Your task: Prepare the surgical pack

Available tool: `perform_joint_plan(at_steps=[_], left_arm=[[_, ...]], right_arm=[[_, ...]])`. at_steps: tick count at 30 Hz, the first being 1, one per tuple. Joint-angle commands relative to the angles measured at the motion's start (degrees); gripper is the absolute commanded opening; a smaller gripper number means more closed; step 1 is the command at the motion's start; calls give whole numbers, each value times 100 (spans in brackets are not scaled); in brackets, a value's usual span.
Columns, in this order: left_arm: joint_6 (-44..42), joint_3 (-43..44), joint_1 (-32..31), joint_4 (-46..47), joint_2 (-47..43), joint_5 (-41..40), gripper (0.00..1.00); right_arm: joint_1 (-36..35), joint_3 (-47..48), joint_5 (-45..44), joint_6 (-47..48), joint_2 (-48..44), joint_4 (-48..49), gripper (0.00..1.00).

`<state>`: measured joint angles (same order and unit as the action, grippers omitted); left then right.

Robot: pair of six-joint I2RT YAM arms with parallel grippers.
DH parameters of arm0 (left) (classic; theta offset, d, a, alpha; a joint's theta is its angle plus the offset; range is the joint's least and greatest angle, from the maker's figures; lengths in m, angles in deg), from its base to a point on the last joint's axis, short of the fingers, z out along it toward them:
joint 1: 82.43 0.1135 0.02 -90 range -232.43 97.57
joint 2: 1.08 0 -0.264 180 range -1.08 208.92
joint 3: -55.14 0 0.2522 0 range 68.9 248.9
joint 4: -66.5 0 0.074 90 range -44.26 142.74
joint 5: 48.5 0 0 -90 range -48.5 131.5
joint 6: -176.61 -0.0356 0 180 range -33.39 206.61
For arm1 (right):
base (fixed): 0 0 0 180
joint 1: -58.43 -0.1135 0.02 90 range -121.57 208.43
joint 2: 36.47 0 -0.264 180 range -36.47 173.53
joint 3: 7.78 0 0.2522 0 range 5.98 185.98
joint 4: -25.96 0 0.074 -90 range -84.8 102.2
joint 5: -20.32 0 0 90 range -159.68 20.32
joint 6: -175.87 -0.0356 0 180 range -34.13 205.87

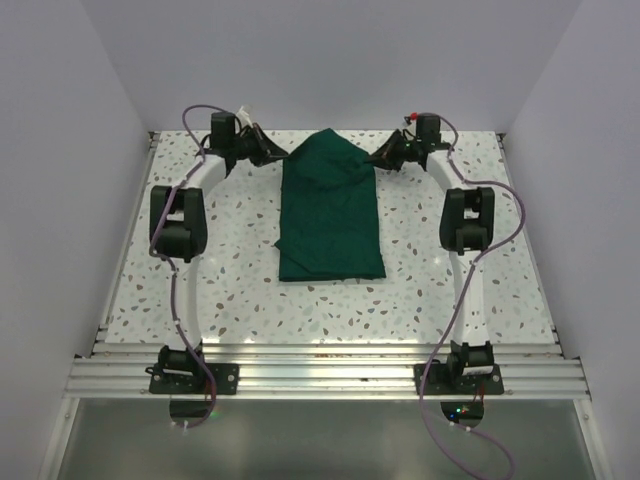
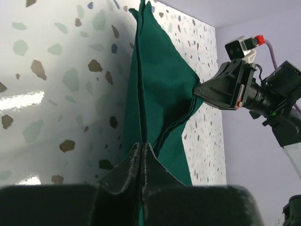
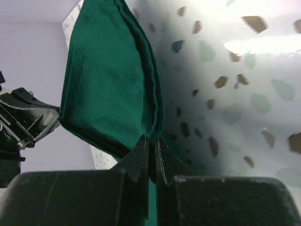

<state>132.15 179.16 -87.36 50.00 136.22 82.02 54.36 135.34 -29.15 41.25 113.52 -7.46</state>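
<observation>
The surgical pack (image 1: 330,210) is a dark green cloth, folded into a long strip down the middle of the speckled table. Its near end lies flat; its far end is lifted into a peak. My left gripper (image 1: 275,157) is shut on the far left edge of the cloth, seen in the left wrist view (image 2: 141,146) with the fold (image 2: 160,89) running away from the tips. My right gripper (image 1: 383,158) is shut on the far right edge, seen in the right wrist view (image 3: 151,141) with layered cloth (image 3: 108,80) between the tips.
The speckled table (image 1: 220,280) is walled by white panels at the back and sides. Both arms arch along the table's sides to the far end. An aluminium rail (image 1: 320,375) with the arm bases runs along the near edge.
</observation>
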Motion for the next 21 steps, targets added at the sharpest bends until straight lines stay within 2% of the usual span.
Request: perform_joint_plan(at_steps=[1,10,14,21], left_arm=[[-537,-328,9,-218,-773,220,0],[-1266,-1971,-61,-771,-2178,361,0],[-1732,-2508,-70,-1114,-2751,317,0],[-1970,-3457,-105,-1482,-3560,370,0]], right_arm=[[-32,-339,113,147,-1014,-213,0],[-146,-1597,34,805,-2166,-1127,0],[-172,-2379,7,955,-2938,-1277,0],[-181,-3566,-81,1157,-3792,-1549,0]])
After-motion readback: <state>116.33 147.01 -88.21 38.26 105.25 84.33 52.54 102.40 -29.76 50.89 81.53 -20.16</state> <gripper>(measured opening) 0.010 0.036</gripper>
